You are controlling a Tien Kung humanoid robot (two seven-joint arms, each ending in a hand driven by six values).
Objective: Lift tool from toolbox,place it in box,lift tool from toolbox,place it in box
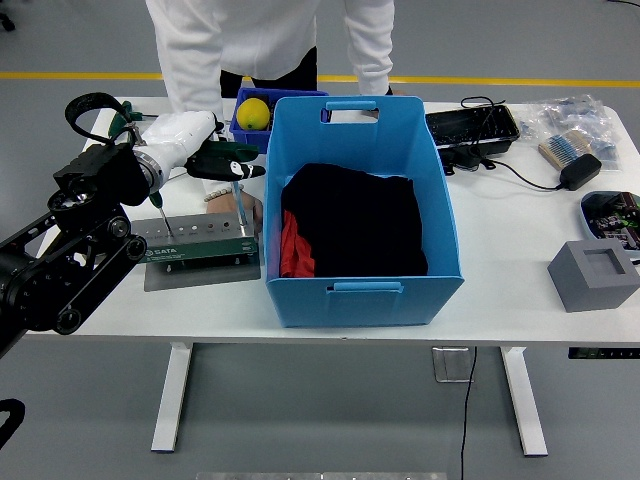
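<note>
White table (500, 290): my left hand (215, 160) gripping upright screwdriver (238, 200) over toolbox (200, 243); I'm judging blue box (362, 215) lying just right.

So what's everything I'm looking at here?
Table: one, white, holds everything.
Bin: one, blue, centre; black cloth and red cloth inside.
Tool rack: one, green, left of bin on a grey plate.
Screwdrivers: two in the rack, one at its left end, one at its right.
Tray: one, blue, behind the rack, with a yellow ball.
Black case: one, far side, right of bin.
Adapter: one, black, far right.
Grey block: one, right.
Person: one, white sleeves, far side.
Left hand: white with dark fingers, on the right screwdriver.
</note>
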